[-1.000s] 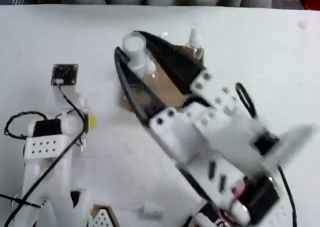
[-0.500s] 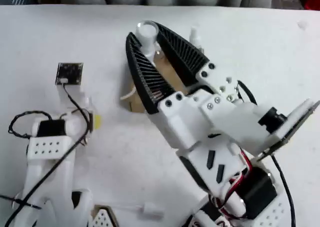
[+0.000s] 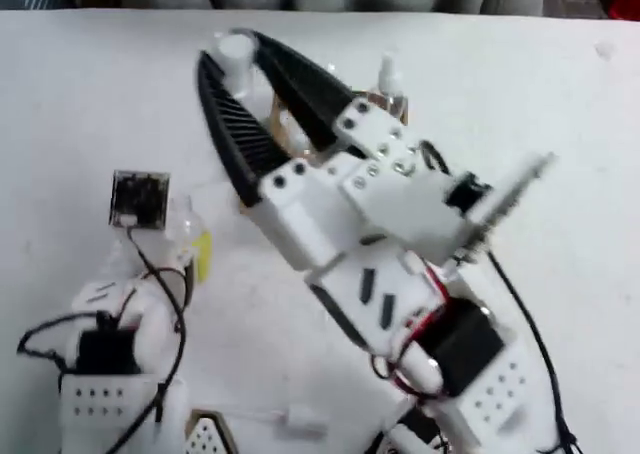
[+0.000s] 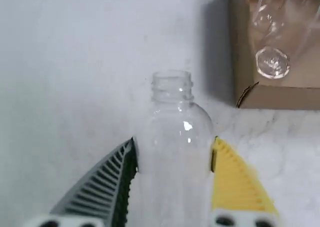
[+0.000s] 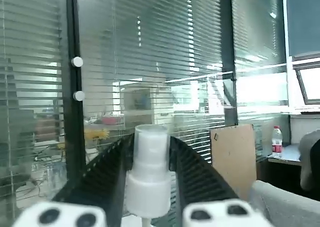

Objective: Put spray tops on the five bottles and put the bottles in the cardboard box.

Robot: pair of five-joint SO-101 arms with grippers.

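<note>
Spray top (image 5: 149, 172) aloft, bottle (image 4: 172, 117) open-necked
Right gripper (image 5: 150, 139) clamps the top; left gripper (image 4: 173, 149) grasps the lying bottle (neck bare), leftward and nearer the arms' bases.

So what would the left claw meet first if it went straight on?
Probably nothing: beyond the bottle the left claw grips lies bare table, with the cardboard box off to one side; depth is hard to judge.

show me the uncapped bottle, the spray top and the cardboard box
uncapped bottle (image 4: 172, 132), left wrist view, clear shoulder
spray top (image 5: 149, 152), right wrist view, white head
cardboard box (image 4: 285, 98), left wrist view, near wall
</note>
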